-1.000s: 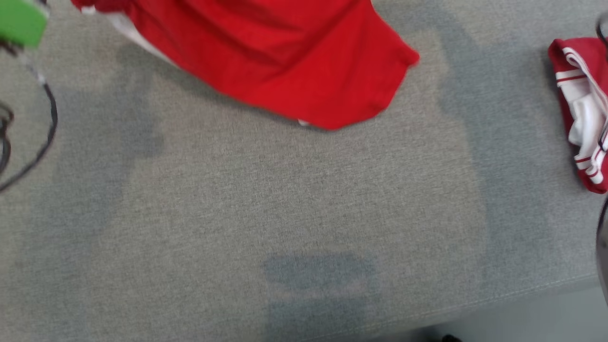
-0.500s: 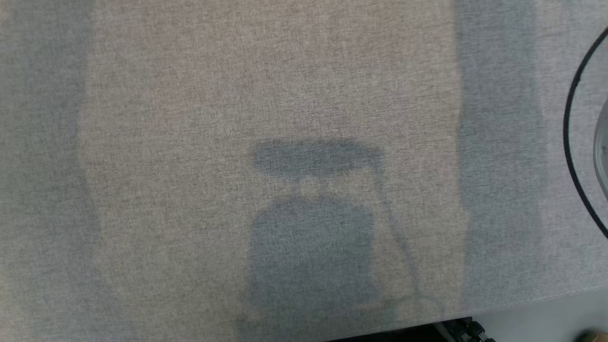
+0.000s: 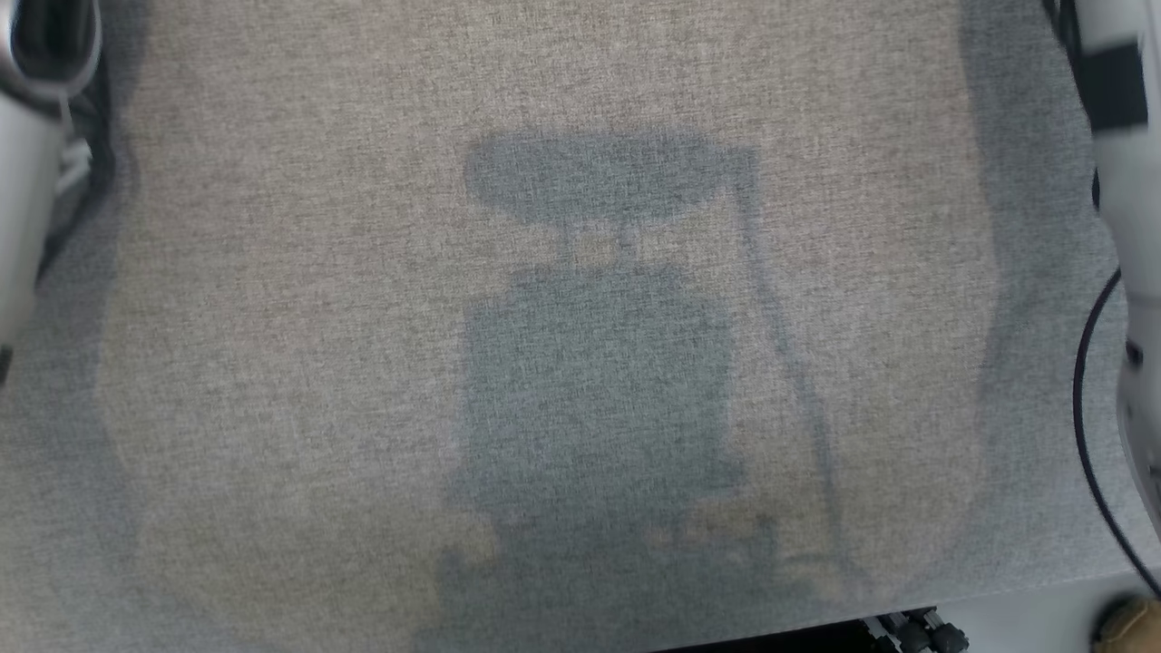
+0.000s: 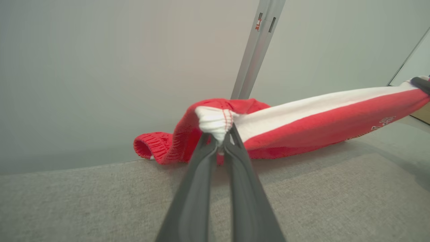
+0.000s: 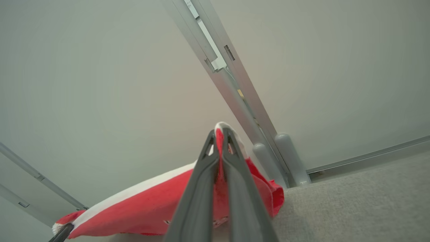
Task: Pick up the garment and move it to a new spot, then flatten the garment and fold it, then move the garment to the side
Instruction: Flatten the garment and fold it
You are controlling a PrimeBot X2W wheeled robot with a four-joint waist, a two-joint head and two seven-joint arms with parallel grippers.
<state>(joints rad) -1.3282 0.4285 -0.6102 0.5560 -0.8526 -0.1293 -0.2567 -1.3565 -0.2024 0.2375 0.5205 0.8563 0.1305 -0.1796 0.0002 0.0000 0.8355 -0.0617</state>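
The garment (image 4: pixel 319 124) is red with a white band. It hangs stretched between my two grippers above the far part of the grey table (image 4: pixel 100 201). My left gripper (image 4: pixel 220 138) is shut on a bunched white ribbed edge, and a red cuff (image 4: pixel 147 148) droops to the table. In the right wrist view my right gripper (image 5: pixel 220 132) is shut on a red and white fold of the garment (image 5: pixel 141 208). The other gripper's dark tip (image 5: pixel 62 232) shows at the garment's far end. In the left wrist view the right gripper's dark tip (image 4: pixel 421 84) holds the opposite end.
In the head view the grey cloth table (image 3: pixel 272 363) carries the robot's shadow, with pale forearms at the left (image 3: pixel 27 181) and right (image 3: pixel 1120 136) edges and a black cable (image 3: pixel 1088 435). The table's front edge (image 3: pixel 998 589) runs along the bottom. A pale wall and metal post (image 4: pixel 258 47) stand behind.
The red garment and the folded red-and-white one at the right have left the head camera's picture. Pale forearms have come in at both sides.
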